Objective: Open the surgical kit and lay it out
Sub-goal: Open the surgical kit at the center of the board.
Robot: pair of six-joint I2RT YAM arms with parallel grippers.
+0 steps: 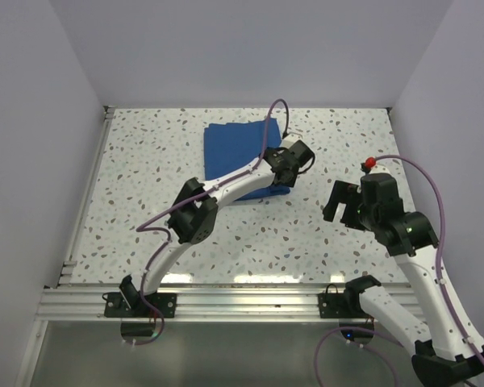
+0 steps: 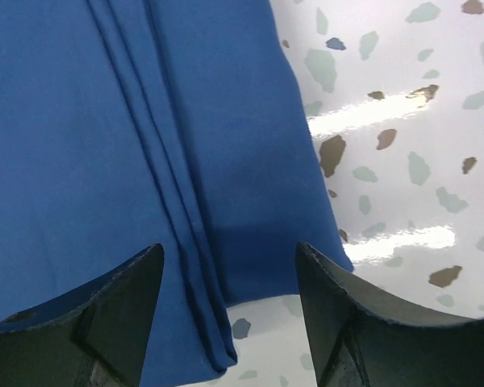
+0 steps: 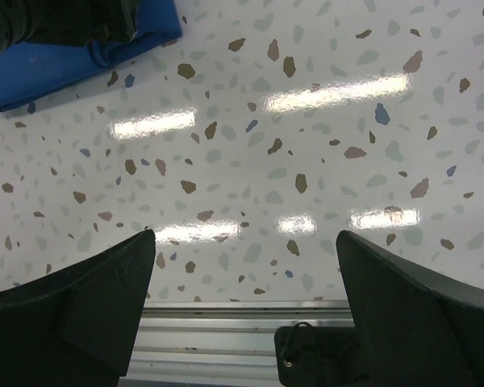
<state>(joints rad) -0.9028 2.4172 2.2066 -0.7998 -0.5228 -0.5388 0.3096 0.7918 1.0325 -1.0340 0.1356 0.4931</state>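
A glossy white table (image 1: pixel 129 161) speckled with brown, grey and blue chips fills the enclosure; plain pale walls (image 1: pixel 250 48) close three sides; an aluminium rail (image 1: pixel 242 302) edges the near side; bright light strips (image 3: pixel 335 93) reflect on the top.

Folded blue cloth (image 2: pixel 89 145) with stacked fold edges running lengthwise; its near corner lies between the spread jaws. Speckled counter (image 2: pixel 411 145) shows right of the cloth.

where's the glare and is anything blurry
Right wrist: strip-light glare on the glossy speckled white tabletop. Left wrist: similar streaks beside the folded royal-blue cloth wrap, which is sharp. Top external: even light, no glare on the cloth.
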